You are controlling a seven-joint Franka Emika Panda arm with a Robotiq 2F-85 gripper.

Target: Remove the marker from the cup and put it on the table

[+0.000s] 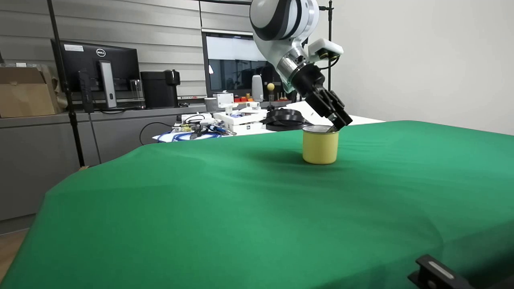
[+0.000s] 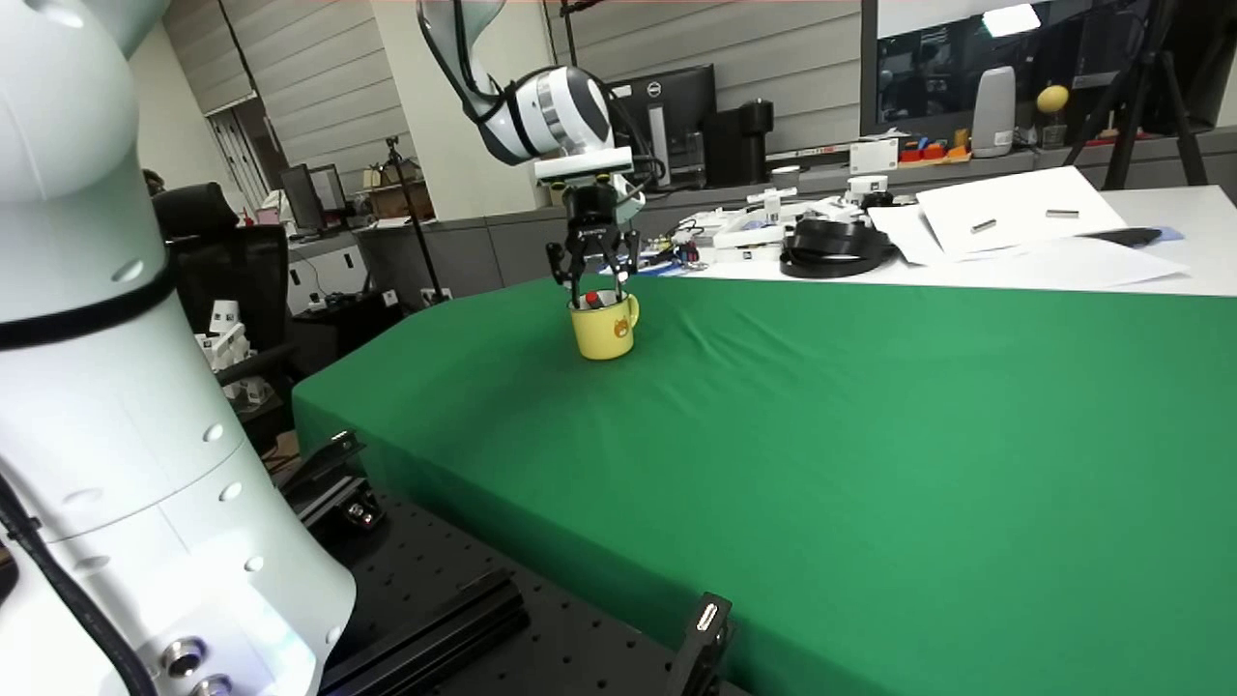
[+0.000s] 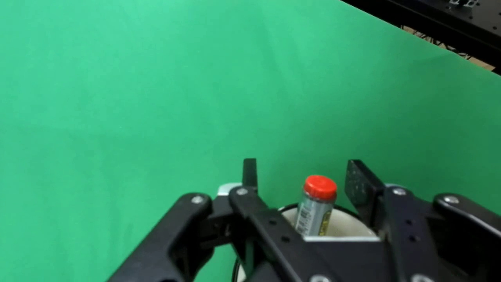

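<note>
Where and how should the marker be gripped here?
The marker is probably best pinched on its barrel just under the red end, from above: that end rises over the rim of the cup, whose wall surrounds the lower part. The open claw straddles the marker.

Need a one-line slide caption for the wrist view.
Wrist view: open end effector straddling a red-topped marker that sticks up from a pale-lined cup on the green-clothed table.

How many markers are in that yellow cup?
1 that shows: a red-topped marker inside the cup, with the gripper open around it. Others could be hidden deeper inside.
</note>
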